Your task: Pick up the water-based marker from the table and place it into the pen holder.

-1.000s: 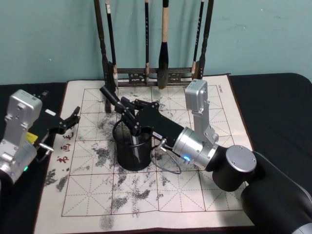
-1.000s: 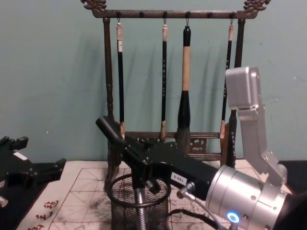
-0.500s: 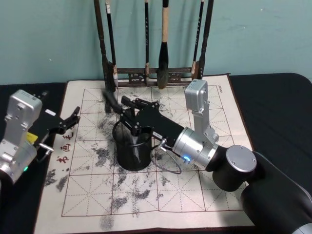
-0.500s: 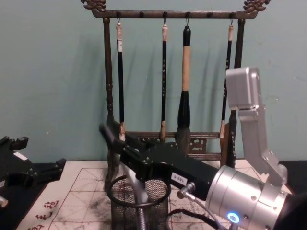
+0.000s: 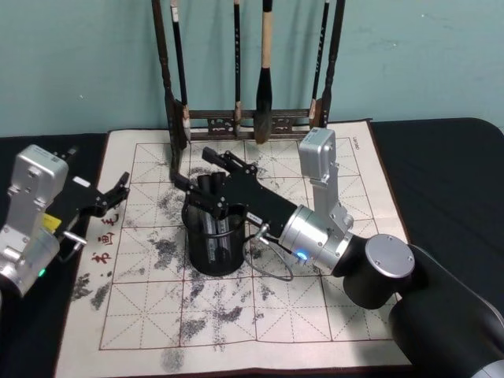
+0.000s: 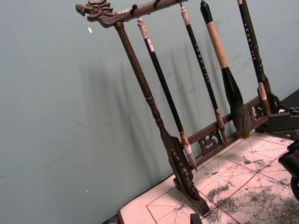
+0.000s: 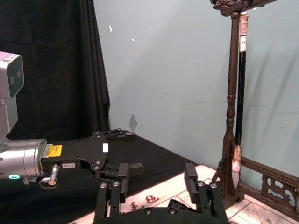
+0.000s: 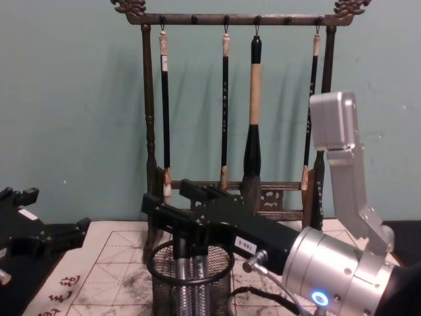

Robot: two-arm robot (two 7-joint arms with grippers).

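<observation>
Two tools showed: our right tool (image 5: 206, 191) hung spread over the black wire-mesh pen holder (image 5: 214, 240), marker apparently released; retreating upward came next. Left tool (image 5: 113, 194), parked aside, was open.

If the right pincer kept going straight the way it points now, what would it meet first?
Probably the left post of the brush rack. The open right pincer, above the pen holder, points back-left toward the post's foot. How close they are is unclear, so it might slip past toward the wall.

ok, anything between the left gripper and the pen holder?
Nothing: in the head view only bare ink-stained mat separates the left gripper from the pen holder.
</observation>
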